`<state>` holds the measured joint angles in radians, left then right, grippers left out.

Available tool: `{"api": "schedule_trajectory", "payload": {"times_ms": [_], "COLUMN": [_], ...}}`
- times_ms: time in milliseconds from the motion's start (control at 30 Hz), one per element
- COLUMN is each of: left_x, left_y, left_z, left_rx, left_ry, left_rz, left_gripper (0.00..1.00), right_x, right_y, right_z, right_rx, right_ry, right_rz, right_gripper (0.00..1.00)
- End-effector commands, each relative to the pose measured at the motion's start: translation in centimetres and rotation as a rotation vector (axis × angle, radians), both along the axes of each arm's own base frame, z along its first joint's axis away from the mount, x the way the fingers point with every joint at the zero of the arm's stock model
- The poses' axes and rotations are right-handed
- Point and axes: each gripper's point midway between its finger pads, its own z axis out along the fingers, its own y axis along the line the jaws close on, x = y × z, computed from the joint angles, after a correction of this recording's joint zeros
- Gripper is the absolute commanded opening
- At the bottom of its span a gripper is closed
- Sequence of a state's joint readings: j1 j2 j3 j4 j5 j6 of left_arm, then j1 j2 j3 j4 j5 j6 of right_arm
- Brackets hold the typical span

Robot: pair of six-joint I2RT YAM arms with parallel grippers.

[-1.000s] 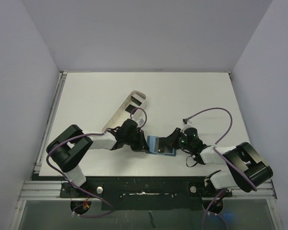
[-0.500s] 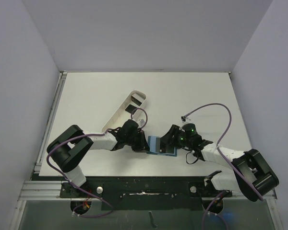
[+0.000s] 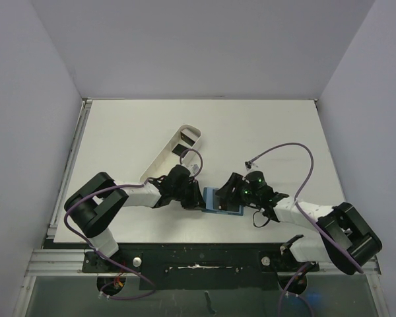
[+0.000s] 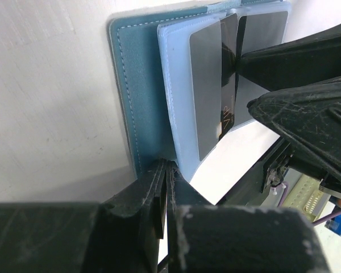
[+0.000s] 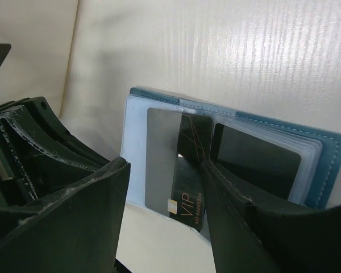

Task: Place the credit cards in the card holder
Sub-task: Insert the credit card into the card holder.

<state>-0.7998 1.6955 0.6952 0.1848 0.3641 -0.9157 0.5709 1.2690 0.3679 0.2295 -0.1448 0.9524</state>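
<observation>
**Item:** teal-blue folding card holder with pale clear pockets (image 3: 219, 200). It lies open on the white surface (image 3: 264, 132), between the two arms.

**Left jaws:** pressed together, pinching the teal cover's edge (image 4: 139, 96) and pinning the holder flat.

**Right jaws:** spread, one finger at the holder's edge and the other over the middle of the open pockets. A second ago they were closed and set further to the right; they have since moved in over the holder and let go.

**Contents:**
- Glossy black card lettered VIP (image 5: 188, 170), lying in the middle fold. It overlaps a plain grey card (image 5: 159, 153), and its lower end appears to jut past the pocket.
- Further dark card (image 5: 256, 159), behind the neighbouring clear pocket.

**Assessment:** the black card has probably been delivered but is not fully seated, and may need a push.

**Outstanding:** long white oblong tray (image 3: 160, 162) holding small dark cards (image 3: 185, 137), not yet transferred.
</observation>
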Motion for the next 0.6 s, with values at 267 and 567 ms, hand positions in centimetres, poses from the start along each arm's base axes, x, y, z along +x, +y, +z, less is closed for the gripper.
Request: {"api": "schedule_trajectory", "payload": {"times_ms": [267,567], "left_x": [0.1,0.3], "left_y": [-0.8,-0.9], "left_z": [0.3,0.6], "left_rx": [-0.019,-0.017], "left_ry": [-0.033,-0.046], "left_rz": [-0.004,0.0], "left_gripper": [0.02,0.02], "right_x": [-0.1,-0.4], "right_y": [3.1,2.2], "right_z": [1.3,2.4], "right_rx": [0.19,0.165], "right_ry": [0.021,-0.009], "right_rz": [0.046,0.03], "right_gripper": [0.55,0.51]}}
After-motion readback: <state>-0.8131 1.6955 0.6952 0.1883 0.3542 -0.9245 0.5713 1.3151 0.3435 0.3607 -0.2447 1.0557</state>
